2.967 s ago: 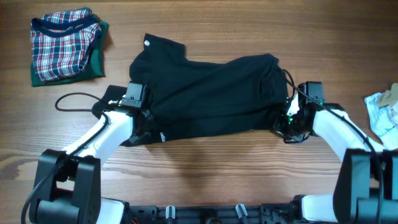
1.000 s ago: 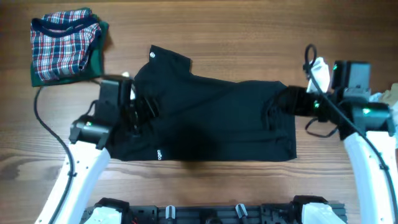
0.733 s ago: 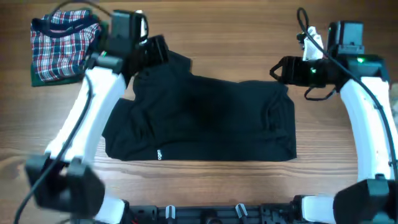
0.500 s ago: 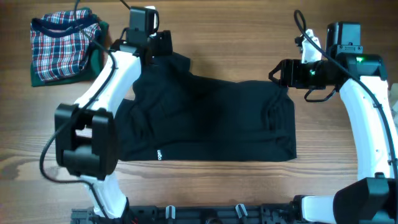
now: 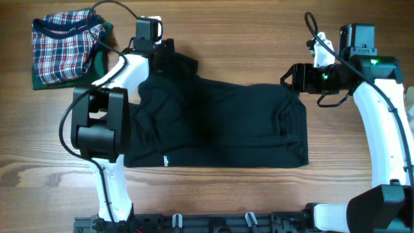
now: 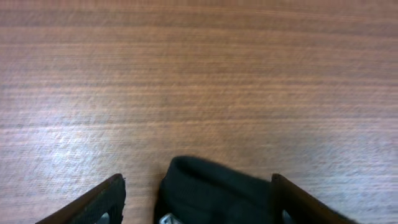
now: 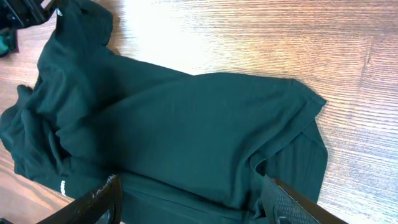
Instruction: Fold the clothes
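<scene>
A black shirt (image 5: 213, 123) lies spread flat on the wooden table, its small white logo near the front hem. My left gripper (image 5: 166, 50) sits low at the shirt's far-left corner. In the left wrist view that black corner (image 6: 214, 190) lies between the wide-apart fingers (image 6: 99, 202), unpinched, so the left gripper (image 6: 198, 182) is open. My right gripper (image 5: 289, 77) hovers over the shirt's far-right corner. In the right wrist view it (image 7: 193, 182) is open above the cloth (image 7: 186, 124), holding nothing.
A folded plaid garment (image 5: 65, 42) rests on a green one (image 5: 98, 68) at the far left corner of the table (image 5: 259, 26). A black cable (image 5: 315, 29) loops above the right arm. Bare wood surrounds the shirt.
The left arm swung from the shirt's left side up to its far-left corner. The right arm lifted from the right edge to the far-right corner. The shirt now lies flat.
</scene>
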`<state>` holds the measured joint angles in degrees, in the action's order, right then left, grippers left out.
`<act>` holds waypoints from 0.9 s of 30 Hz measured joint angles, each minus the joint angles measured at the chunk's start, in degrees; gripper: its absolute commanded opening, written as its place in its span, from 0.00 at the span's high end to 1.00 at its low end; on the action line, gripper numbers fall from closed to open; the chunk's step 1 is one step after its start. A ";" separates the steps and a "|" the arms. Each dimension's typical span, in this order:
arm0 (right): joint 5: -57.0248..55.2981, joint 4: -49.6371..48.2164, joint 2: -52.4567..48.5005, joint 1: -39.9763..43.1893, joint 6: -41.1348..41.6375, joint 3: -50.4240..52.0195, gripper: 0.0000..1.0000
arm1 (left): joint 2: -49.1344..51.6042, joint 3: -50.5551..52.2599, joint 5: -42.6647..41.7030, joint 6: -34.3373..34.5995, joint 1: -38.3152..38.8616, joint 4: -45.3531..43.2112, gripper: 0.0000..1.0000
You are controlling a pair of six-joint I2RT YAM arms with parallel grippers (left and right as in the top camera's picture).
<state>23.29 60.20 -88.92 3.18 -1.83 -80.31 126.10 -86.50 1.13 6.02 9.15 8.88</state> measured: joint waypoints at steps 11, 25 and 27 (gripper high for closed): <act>-0.02 0.07 0.00 0.00 -0.02 0.00 0.30 | 3.32 -0.37 -1.81 0.96 0.11 -1.03 0.96; -4.70 -3.67 -13.31 0.00 2.01 0.04 0.29 | -17.16 -0.59 -1.90 5.51 1.44 15.41 0.96; -4.94 -5.97 -16.09 0.00 2.40 0.07 0.30 | -17.46 -0.59 -1.88 5.68 2.23 16.70 0.96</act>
<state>18.35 54.24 -105.01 3.18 0.58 -80.25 108.64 -87.09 -0.75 11.70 11.38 25.58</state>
